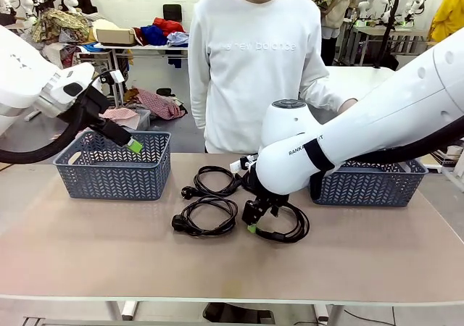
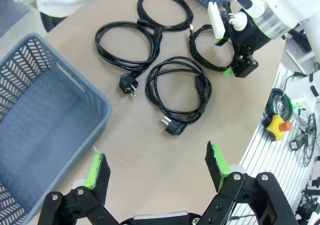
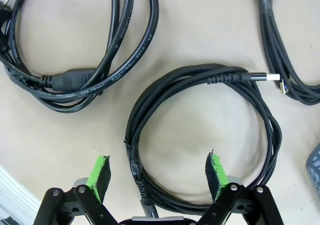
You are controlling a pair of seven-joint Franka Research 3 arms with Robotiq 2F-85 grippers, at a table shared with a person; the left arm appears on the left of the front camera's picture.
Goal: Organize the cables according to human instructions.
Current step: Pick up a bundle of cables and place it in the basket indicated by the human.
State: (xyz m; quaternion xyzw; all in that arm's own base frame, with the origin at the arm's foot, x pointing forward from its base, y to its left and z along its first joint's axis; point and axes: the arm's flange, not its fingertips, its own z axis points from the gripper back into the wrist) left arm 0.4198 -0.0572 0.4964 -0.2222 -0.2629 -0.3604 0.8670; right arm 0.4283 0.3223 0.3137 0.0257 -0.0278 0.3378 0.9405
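White arms are trailing black hoses; black left pincer and right pincer are wearing green pads. Person is wearing white sweatshirt.

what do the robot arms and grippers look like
Both arms are smooth white shells: the right arm carries black lettering and a black strap, the left arm a thick black hose. The left gripper and right gripper are black, two-fingered, with green pads.

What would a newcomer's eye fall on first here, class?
The right gripper hangs open, low over a braided cable coil mid-table. Three more coiled cables lie beside it, between the left basket and right basket. The left gripper hovers open by the left basket.
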